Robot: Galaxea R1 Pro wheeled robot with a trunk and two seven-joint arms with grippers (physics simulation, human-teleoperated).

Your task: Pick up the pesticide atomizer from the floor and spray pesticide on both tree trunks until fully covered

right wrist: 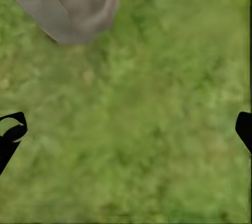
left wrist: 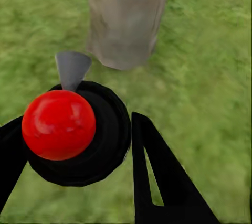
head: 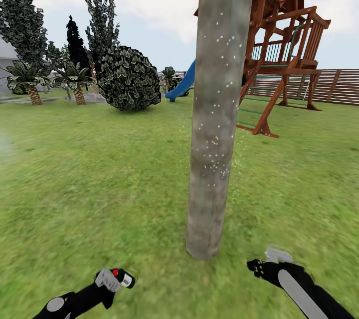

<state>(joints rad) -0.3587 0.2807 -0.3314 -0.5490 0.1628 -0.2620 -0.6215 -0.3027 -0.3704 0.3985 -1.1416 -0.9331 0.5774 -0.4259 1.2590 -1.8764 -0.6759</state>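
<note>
A thick grey-brown tree trunk (head: 217,109) rises from the grass right in front of me, dotted with white pesticide specks (head: 214,159). My left gripper (head: 112,281), low at the left and short of the trunk, is shut on the pesticide atomizer (head: 117,278), a small dark bottle with a pale label and a red knob. The left wrist view shows the atomizer's black head and red knob (left wrist: 73,129) between the fingers, with the grey nozzle pointing at the trunk's base (left wrist: 126,19). My right gripper (head: 259,265) hangs open over grass, near the trunk's base (right wrist: 68,3).
A round dark bush (head: 128,79) and short palms (head: 32,84) stand at the back left. Behind the trunk is a wooden playhouse (head: 284,45) with a blue slide (head: 183,82), and a slatted fence (head: 329,85) runs at the right. Grass lawn (head: 99,184) lies all around.
</note>
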